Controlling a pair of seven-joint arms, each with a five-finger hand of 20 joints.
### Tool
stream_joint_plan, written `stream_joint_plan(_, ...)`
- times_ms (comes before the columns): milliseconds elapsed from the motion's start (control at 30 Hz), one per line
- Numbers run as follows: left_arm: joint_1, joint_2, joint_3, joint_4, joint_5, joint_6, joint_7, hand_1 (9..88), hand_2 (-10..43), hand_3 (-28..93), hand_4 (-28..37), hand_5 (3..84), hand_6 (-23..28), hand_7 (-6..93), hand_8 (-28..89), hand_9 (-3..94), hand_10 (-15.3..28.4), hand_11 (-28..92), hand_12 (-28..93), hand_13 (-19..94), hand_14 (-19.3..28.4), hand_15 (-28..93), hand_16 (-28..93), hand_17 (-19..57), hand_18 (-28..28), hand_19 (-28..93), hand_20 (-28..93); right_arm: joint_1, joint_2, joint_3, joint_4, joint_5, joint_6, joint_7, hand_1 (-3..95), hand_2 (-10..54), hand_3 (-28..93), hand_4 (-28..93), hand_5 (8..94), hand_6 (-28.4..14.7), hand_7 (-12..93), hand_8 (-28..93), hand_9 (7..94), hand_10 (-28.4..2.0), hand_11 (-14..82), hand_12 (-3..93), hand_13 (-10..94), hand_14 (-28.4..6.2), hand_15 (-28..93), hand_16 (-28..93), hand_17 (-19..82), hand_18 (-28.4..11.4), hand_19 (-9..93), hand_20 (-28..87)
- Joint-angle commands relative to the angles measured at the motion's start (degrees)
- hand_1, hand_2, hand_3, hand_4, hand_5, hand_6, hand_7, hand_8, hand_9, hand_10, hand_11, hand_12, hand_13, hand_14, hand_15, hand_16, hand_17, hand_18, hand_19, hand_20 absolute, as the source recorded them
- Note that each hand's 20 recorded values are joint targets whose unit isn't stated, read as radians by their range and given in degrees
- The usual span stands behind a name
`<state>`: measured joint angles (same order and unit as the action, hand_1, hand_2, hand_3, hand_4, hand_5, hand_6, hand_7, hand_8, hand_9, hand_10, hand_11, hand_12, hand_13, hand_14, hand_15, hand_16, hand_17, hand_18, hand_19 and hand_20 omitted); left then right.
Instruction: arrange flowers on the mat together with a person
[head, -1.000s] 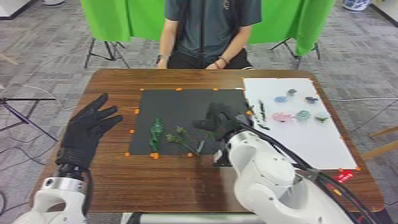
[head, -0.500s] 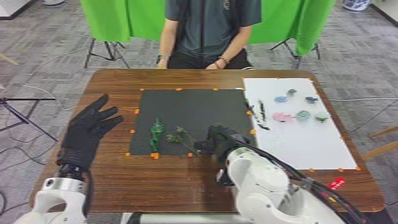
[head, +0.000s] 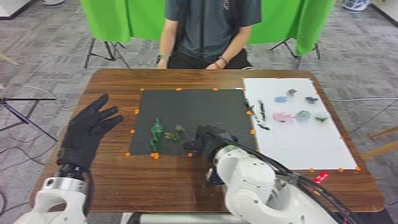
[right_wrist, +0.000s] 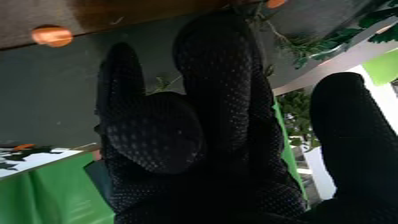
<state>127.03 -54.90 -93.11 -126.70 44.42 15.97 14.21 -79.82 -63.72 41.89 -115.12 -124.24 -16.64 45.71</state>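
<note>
In the head view, my right hand (head: 208, 139) is over the lower right part of the dark mat (head: 191, 102), beside a small green sprig (head: 174, 135) whose lower stems it covers. Left of that sprig lies a long green leafy stem (head: 156, 135). My left hand (head: 87, 127) is off the mat's left side, open with its fingers spread. Seen in the right wrist view, my right hand (right_wrist: 231, 90) has mostly straight fingers, one of them bent, with thin greenery (right_wrist: 164, 84) behind them. It is holding the sprig by its stems.
A white sheet (head: 311, 142) on the right bears a pink flower (head: 282, 117), a blue one (head: 281, 99), pale green ones (head: 304, 115) and dark stems (head: 259, 113). Orange tape marks the edges. A person's hands (head: 216, 65) rest beyond the table's far edge.
My right hand has come from the mat's middle right toward the near edge, then slightly left over the sprig's lower stems. My left hand and the person's hands have stayed in place.
</note>
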Motion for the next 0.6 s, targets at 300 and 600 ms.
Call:
stream_joint_plan(300, 0.4, -0.51, 0.13, 0.26, 0.06, 0.20, -0.20, 23.4, 6.3, 78, -28.3, 36.0, 6.4, 10.1, -9, 35.9, 18.4, 22, 8, 28, 27.0, 46, -8, -8.5, 24.7, 51, 15, -0.9, -0.6, 0.0, 0.0, 0.6, 1.0, -0.1, 22.0, 10.9, 63, -20, 81.8, -3.2, 11, -12, 93.7, -14.3, 38.7, 17.0, 92, -10.3, 62, 20, 39, -24.2, 93, -3)
stream_joint_plan(600, 1.3, -0.23, -0.33, -0.06, -0.41, 0.87, 0.46, 23.3, 6.4, 78, -28.3, 36.0, 6.4, 10.1, -9, 35.9, 18.3, 22, 8, 28, 27.0, 46, -8, -8.5, 24.7, 51, 15, -5.1, 3.7, 7.7, -7.7, 6.6, -0.9, -2.0, 22.3, 10.8, 63, -20, 87.2, -2.4, 13, -13, 93.7, -14.3, 41.5, 16.4, 93, -10.4, 61, 20, 40, -24.7, 93, -3)
